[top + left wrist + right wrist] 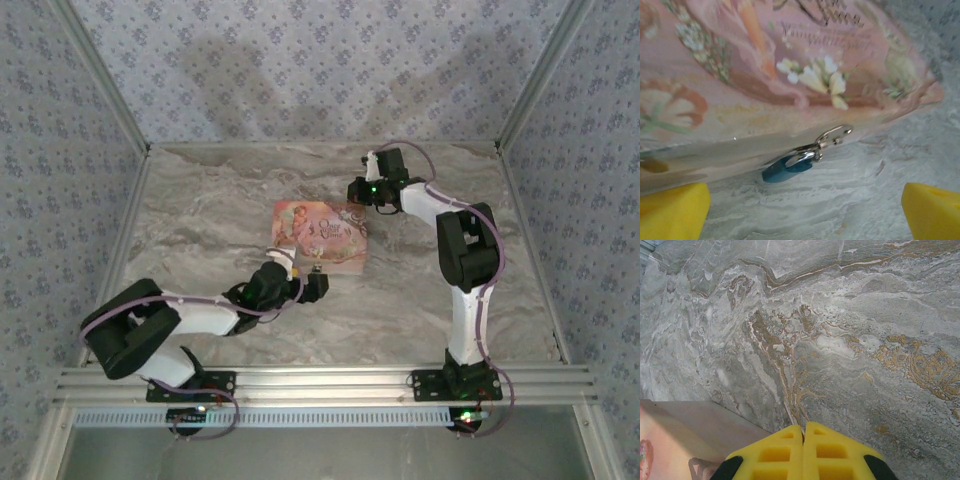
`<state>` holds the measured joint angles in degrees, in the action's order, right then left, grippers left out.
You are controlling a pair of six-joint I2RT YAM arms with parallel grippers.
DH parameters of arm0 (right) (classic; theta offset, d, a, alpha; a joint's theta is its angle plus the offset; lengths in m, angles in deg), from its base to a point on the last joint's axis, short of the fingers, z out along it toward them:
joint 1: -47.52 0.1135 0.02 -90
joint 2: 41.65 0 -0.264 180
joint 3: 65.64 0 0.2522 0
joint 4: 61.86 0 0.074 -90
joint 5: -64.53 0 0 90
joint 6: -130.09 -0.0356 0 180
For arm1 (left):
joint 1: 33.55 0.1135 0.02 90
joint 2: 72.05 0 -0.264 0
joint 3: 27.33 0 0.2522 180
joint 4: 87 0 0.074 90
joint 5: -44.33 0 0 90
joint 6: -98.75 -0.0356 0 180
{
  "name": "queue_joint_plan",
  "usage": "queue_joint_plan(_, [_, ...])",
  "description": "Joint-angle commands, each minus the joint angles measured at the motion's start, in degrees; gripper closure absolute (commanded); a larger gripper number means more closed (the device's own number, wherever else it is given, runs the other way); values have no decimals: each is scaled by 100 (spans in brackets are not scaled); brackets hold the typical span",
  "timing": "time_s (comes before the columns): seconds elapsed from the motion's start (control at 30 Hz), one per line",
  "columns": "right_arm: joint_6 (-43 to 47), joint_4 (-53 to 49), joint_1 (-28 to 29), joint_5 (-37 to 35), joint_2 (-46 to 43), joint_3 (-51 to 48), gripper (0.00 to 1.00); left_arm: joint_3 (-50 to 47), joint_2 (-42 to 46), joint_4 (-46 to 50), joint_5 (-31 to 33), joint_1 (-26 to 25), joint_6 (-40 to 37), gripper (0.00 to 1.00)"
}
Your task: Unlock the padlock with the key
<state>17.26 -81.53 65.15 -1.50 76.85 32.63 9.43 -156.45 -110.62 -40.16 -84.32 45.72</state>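
Left hand [804,212]: yellow fingers [675,212] wide apart, nothing between them, low over the counter [865,200]. Padlock [786,171]: blue, hooked to the clasp [832,137] at the near edge of the box [790,75], just ahead of that hand. Right hand [804,452]: fingers pressed together, beyond the box; I can make out no key. Step, by my judgement: approach to steady the padlock. Next I need the left hand closed on its body, keyhole exposed.

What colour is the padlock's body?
The padlock body is teal blue, clearest in the left wrist view.
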Motion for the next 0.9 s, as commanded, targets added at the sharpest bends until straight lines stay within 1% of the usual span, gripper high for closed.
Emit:
queue_joint_plan(0.0, [113, -196, 27, 12, -116, -87, 100, 370, -472, -442, -220, -77, -208, 3])
queue_joint_plan(0.2, [155, -160, 30, 55, -169, -135, 100, 440, -1028, -1009, 210, -195, -316, 2])
queue_joint_plan(0.3, [156, -145, 27, 64, -187, -158, 100, 600, -1219, -1040, 175, -197, -438, 2])
queue_joint_plan(0.4, [162, -123, 26, 65, -181, -188, 100, 728, -1379, -1181, -112, -197, -651, 4])
queue_joint_plan(0.5, [164, -129, 22, 73, -186, -209, 100, 849, -1456, -1312, -688, -209, -1097, 12])
queue_joint_plan(0.6, [174, -125, 19, 74, -202, -224, 100, 908, -1431, -1363, -1017, -199, -1209, 13])
queue_joint_plan(0.7, [174, -123, 7, 90, -229, -228, 100, 901, -1421, -1541, -1274, -105, -1131, 14])
queue_joint_plan(0.8, [165, -116, 18, 83, -249, -239, 100, 822, -1516, -2013, -1692, 39, -848, 14])
queue_joint_plan(0.87, [158, -105, 21, 89, -257, -246, 100, 795, -1570, -2192, -1830, 94, -711, 13])
